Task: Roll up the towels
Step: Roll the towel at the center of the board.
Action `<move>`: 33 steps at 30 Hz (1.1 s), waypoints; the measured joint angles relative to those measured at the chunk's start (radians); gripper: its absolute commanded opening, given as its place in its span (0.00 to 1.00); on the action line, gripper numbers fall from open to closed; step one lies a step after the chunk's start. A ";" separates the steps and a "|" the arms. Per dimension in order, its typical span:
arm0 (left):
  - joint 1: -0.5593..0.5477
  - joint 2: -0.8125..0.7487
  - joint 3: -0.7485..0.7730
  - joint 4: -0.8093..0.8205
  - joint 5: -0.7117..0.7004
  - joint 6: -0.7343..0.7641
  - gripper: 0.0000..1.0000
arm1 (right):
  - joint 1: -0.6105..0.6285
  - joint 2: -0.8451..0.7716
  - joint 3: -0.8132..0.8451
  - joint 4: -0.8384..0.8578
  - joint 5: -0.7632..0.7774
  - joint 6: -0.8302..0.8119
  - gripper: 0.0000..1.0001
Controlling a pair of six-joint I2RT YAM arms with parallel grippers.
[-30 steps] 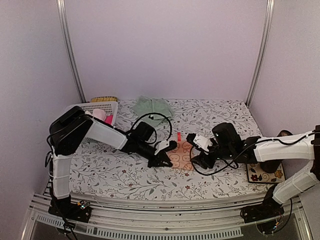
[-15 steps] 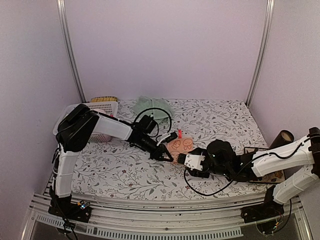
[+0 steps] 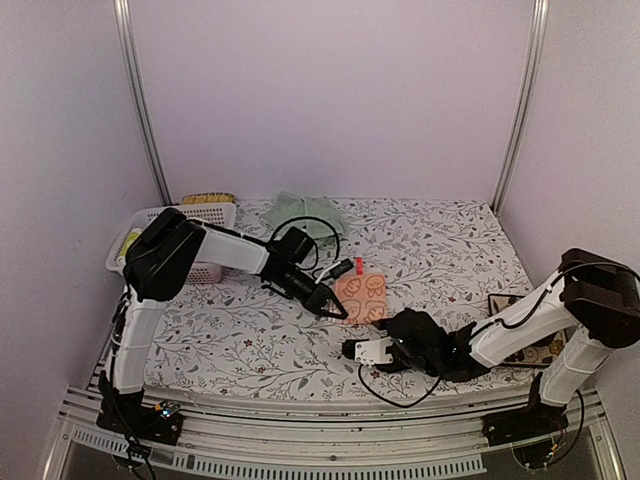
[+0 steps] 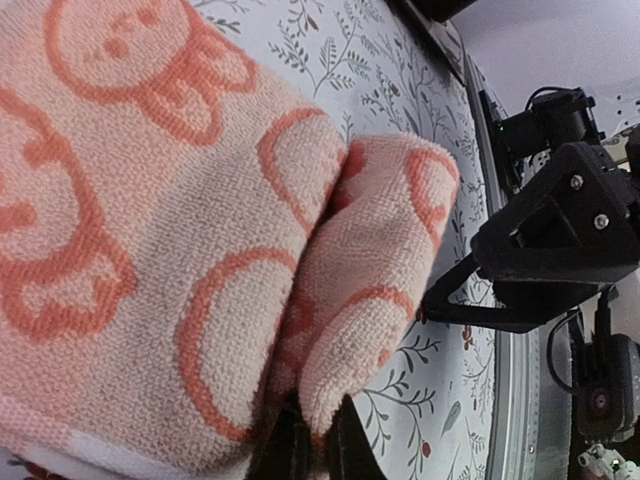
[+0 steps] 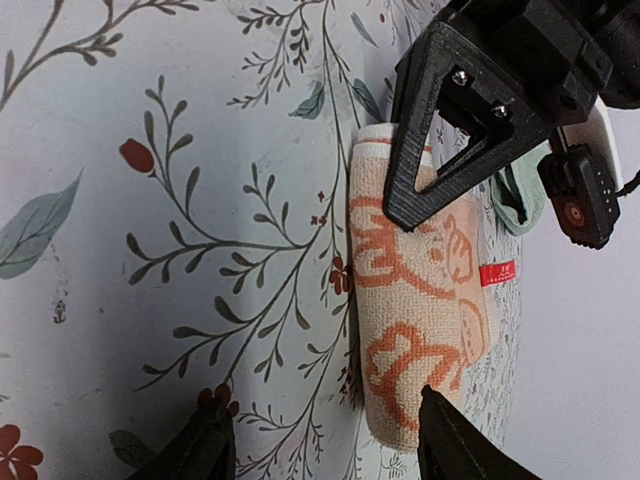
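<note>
A desk (image 3: 450, 240) topped in white printed with leafy sprigs is seen enclosed on three sides by plain pale lilac walls (image 3: 330, 90). Two metal posts (image 3: 142, 100) are set upright at the rear corners, and a slotted metal rail (image 3: 330, 440) is fixed along the near edge. The scene is evenly lit.

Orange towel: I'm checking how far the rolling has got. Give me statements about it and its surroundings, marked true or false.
The left gripper is shut on a fold of the orange towel. True.
The right gripper grips that towel too. False: it is open and apart from it.
The green towel lies in the basket. False: it lies on the table beside it.
The orange towel bears a small red tag. True.
</note>
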 measured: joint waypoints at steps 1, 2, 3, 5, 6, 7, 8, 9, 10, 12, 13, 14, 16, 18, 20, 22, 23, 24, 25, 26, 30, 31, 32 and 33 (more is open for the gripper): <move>0.001 0.002 0.002 0.000 0.002 -0.005 0.00 | 0.000 0.015 0.002 0.018 0.017 -0.006 0.63; 0.002 0.004 0.004 -0.001 0.007 -0.011 0.00 | 0.000 0.030 0.011 0.029 0.031 -0.016 0.63; 0.002 0.005 0.005 -0.002 0.010 -0.014 0.00 | 0.000 0.046 0.021 0.042 0.043 -0.023 0.63; 0.002 0.005 0.005 -0.003 0.010 -0.020 0.00 | 0.000 0.079 0.040 0.070 0.067 -0.039 0.63; 0.003 0.006 0.006 -0.003 0.010 -0.023 0.00 | -0.002 0.095 0.049 0.084 0.079 -0.047 0.63; 0.003 0.006 0.006 -0.004 0.010 -0.023 0.00 | -0.003 0.109 0.056 0.097 0.088 -0.053 0.63; 0.003 0.006 0.006 -0.004 0.010 -0.024 0.00 | -0.004 0.120 0.062 0.105 0.095 -0.059 0.62; 0.003 0.006 0.007 -0.005 0.010 -0.024 0.00 | -0.007 0.132 0.069 0.116 0.103 -0.063 0.61; 0.003 0.006 0.007 -0.005 0.011 -0.026 0.00 | -0.010 0.142 0.074 0.126 0.109 -0.068 0.61; 0.003 0.008 0.008 -0.006 0.013 -0.027 0.00 | -0.015 0.158 0.084 0.138 0.122 -0.076 0.58; 0.004 0.009 0.009 -0.006 0.015 -0.027 0.00 | -0.019 0.166 0.088 0.143 0.130 -0.079 0.57; 0.005 0.011 0.010 -0.007 0.017 -0.026 0.00 | -0.023 0.174 0.093 0.148 0.135 -0.081 0.56; 0.006 0.012 0.012 -0.010 0.022 -0.026 0.00 | -0.031 0.190 0.104 0.155 0.149 -0.084 0.53; 0.007 0.013 0.012 -0.011 0.023 -0.026 0.00 | -0.043 0.209 0.117 0.160 0.159 -0.085 0.50; 0.008 0.013 0.012 -0.011 0.024 -0.026 0.00 | -0.052 0.221 0.128 0.163 0.163 -0.087 0.47; 0.010 0.013 0.012 -0.013 0.026 -0.026 0.00 | -0.061 0.233 0.137 0.163 0.166 -0.088 0.43; 0.011 0.013 0.012 -0.014 0.027 -0.026 0.00 | -0.063 0.236 0.139 0.162 0.167 -0.090 0.41; 0.013 0.013 0.012 -0.016 0.029 -0.025 0.00 | -0.066 0.240 0.142 0.163 0.168 -0.091 0.38; 0.014 0.013 0.012 -0.016 0.030 -0.025 0.00 | -0.069 0.244 0.145 0.160 0.167 -0.091 0.33; 0.014 0.013 0.012 -0.018 0.032 -0.023 0.00 | -0.072 0.246 0.148 0.156 0.165 -0.091 0.30; 0.017 0.014 0.012 -0.019 0.039 -0.014 0.03 | -0.084 0.253 0.166 0.121 0.147 -0.081 0.21; 0.017 0.014 0.012 -0.020 0.039 -0.011 0.04 | -0.087 0.254 0.173 0.105 0.140 -0.075 0.18; 0.017 0.014 0.012 -0.020 0.039 -0.008 0.06 | -0.090 0.254 0.180 0.089 0.132 -0.069 0.15; 0.018 0.014 0.012 -0.021 0.040 -0.005 0.09 | -0.094 0.254 0.187 0.074 0.124 -0.062 0.14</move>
